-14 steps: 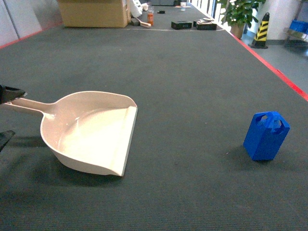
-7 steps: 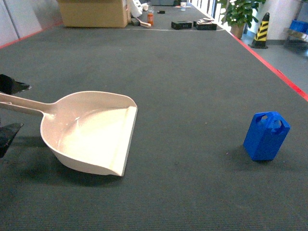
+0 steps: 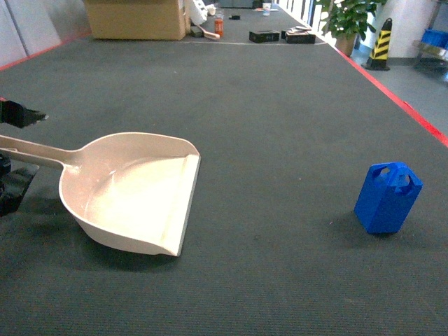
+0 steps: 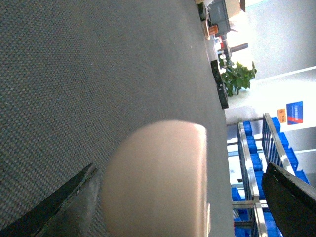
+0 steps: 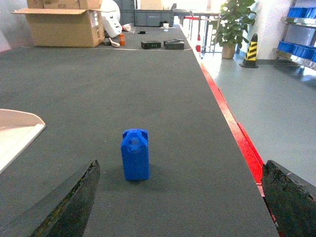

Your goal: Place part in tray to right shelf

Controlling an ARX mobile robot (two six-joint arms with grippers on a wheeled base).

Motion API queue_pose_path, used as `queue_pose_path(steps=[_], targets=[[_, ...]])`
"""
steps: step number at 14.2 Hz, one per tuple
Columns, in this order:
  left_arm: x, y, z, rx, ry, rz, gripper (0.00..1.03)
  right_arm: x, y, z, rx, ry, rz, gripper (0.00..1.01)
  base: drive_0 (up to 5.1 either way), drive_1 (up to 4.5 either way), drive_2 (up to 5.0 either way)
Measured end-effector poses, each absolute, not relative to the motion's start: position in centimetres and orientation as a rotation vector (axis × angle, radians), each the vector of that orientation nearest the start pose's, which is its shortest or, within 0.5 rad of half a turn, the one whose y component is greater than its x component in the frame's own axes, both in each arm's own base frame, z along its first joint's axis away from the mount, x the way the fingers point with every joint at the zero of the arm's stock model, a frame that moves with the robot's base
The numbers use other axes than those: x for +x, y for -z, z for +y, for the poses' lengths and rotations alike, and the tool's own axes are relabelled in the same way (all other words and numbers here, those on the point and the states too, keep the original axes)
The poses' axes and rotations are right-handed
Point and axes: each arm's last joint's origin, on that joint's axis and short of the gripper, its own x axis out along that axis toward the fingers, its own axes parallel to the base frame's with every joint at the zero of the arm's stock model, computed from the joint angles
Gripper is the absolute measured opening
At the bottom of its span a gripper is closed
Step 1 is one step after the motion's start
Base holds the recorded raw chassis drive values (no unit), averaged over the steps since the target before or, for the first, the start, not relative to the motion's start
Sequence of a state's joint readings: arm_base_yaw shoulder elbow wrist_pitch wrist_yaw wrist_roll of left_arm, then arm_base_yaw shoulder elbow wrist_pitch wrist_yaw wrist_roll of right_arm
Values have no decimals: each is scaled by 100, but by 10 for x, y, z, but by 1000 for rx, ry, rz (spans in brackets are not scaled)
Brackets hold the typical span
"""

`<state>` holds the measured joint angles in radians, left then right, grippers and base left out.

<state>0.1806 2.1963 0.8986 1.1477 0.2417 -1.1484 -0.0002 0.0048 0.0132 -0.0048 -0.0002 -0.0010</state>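
The cream tray [image 3: 129, 192] lies flat on the dark mat at the left, its long handle [image 3: 31, 152] pointing left. My left gripper [image 3: 17, 150] is open astride the handle's end, one finger above and one below, neither touching it. From the left wrist the handle [image 4: 158, 182] is a blurred cream shape filling the space inside the left gripper [image 4: 168, 212]. The blue part [image 3: 387, 197] stands upright at the right, far from the tray. The right wrist view has the part [image 5: 135, 154] ahead and left of centre, beyond my open, empty right gripper [image 5: 180, 207]. The right shelf is partly in view.
A red strip [image 3: 392, 94] marks the mat's right edge, with bare floor beyond. A cardboard box [image 3: 136, 17], small black boxes [image 3: 264, 36] and a potted plant [image 3: 346, 17] stand at the far end. A steel rack with blue crates [image 4: 252, 163] shows in the left wrist view.
My left gripper has slid a little right along the handle, and its fingers still stand wide apart around it. Tray and part have not moved.
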Motion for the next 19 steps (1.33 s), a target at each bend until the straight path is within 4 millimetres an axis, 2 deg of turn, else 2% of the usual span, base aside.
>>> queue_pose_path(steps=[1,3,5,7,8,10,14,19], targets=[[394,-78,65,-1181,-5,165,97,97,-167,0,-1,0,-4,98,0,0,0],[402,-71,67,-1206,46,143,75,97,-167,0,-1,0,-4,98,0,0,0],[408,-74,70,-1243,84,115,50,97,-167,0,-1,0,-4,98,0,0,0],[407,-75,72,-1268,115,118,24,97,-167,0,-1,0,-4,98,0,0,0],[399,-71,71,-1292,103,144,15,97,-167,0,-1,0,-4,98,0,0,0],[373,-73,64,-1340,78,196,15,97,-167,0,-1,0,-4,98,0,0,0],[340,-90,28,-1403,120,276,14,97,-167,0,-1,0,-4,98,0,0,0],[311,-157,-34,-1410,360,227,14,97,-167,0,-1,0,-4,98,0,0,0]])
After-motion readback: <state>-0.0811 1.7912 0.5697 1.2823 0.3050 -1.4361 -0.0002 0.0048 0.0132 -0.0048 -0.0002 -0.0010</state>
